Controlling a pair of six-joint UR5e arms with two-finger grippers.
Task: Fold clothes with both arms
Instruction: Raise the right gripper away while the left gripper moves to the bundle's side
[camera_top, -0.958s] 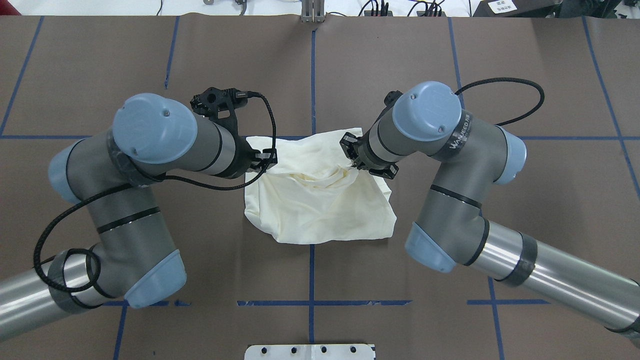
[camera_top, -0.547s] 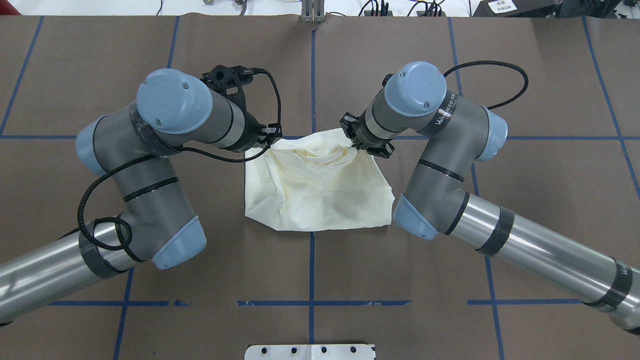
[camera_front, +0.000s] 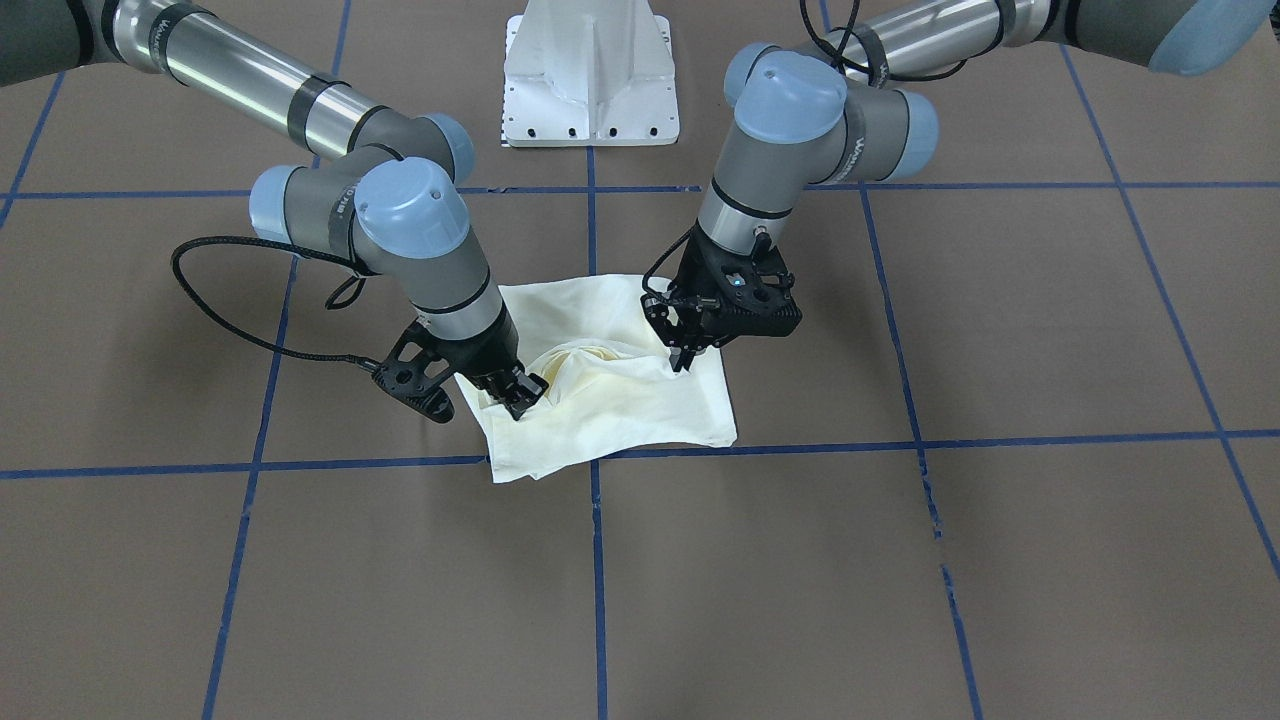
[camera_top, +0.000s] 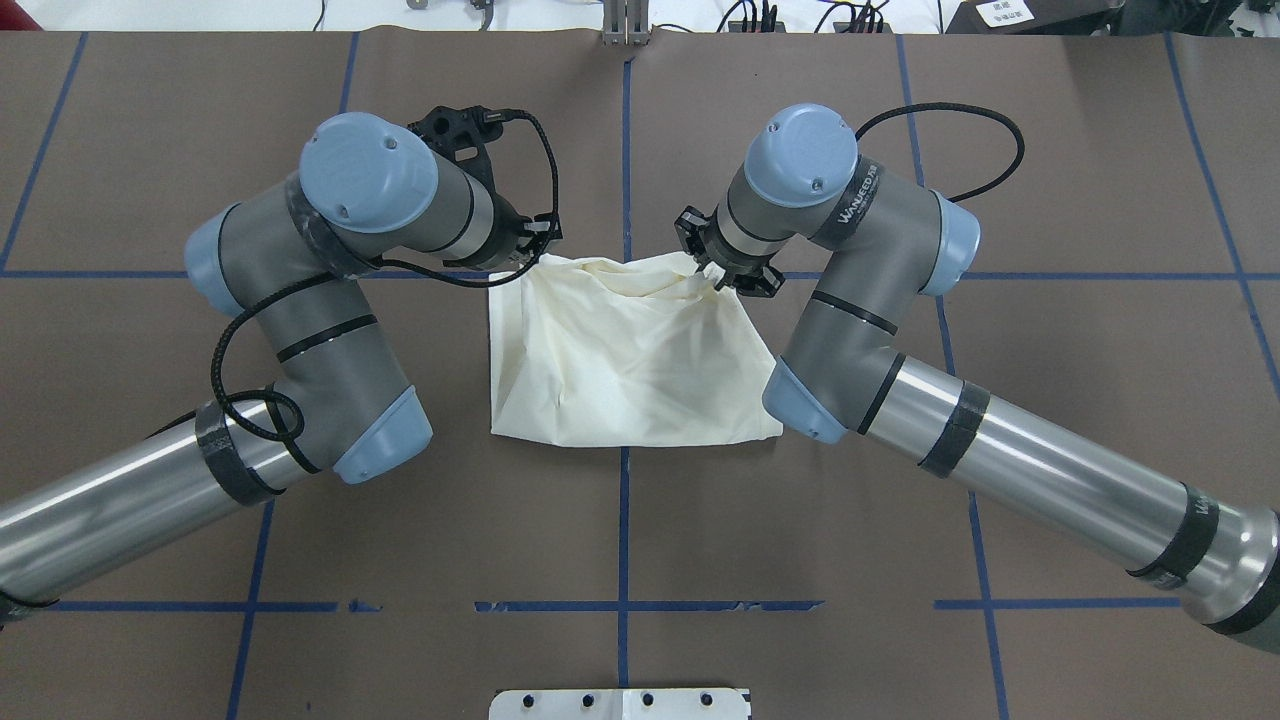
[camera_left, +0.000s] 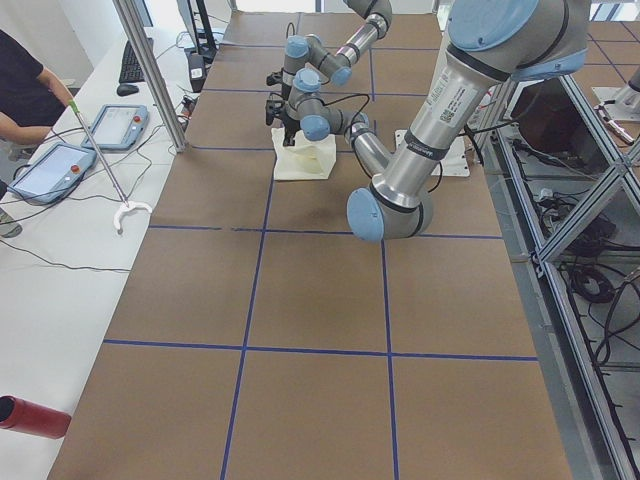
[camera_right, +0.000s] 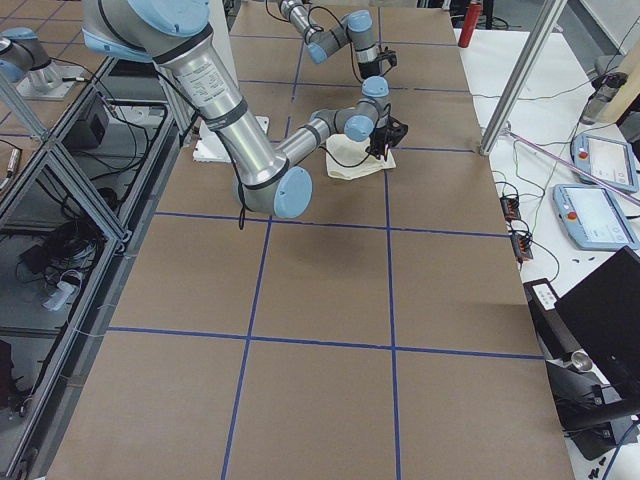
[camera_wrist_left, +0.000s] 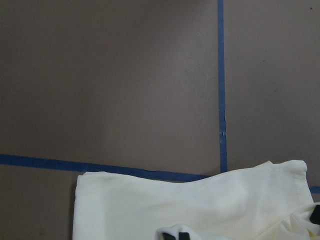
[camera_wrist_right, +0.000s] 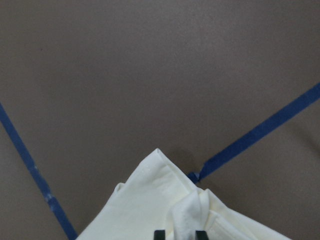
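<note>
Front view: the shirt (camera_front: 620, 400) is lying rumpled, plain side up, on the counter (camera_front: 900, 560) ahead of the base (camera_front: 590, 75); the left jaws and right jaws are each gripping a fold on its side away from the base. Overhead: the left arm (camera_top: 330, 300) and right arm (camera_top: 860, 290) are bending over that side. Right wrist: cloth is sitting between the fingertips (camera_wrist_right: 160, 235).

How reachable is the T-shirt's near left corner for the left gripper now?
Probably yes: the corner lies bare, nothing over it. But the left gripper is shut on the T-shirt's far edge and must release first.
</note>
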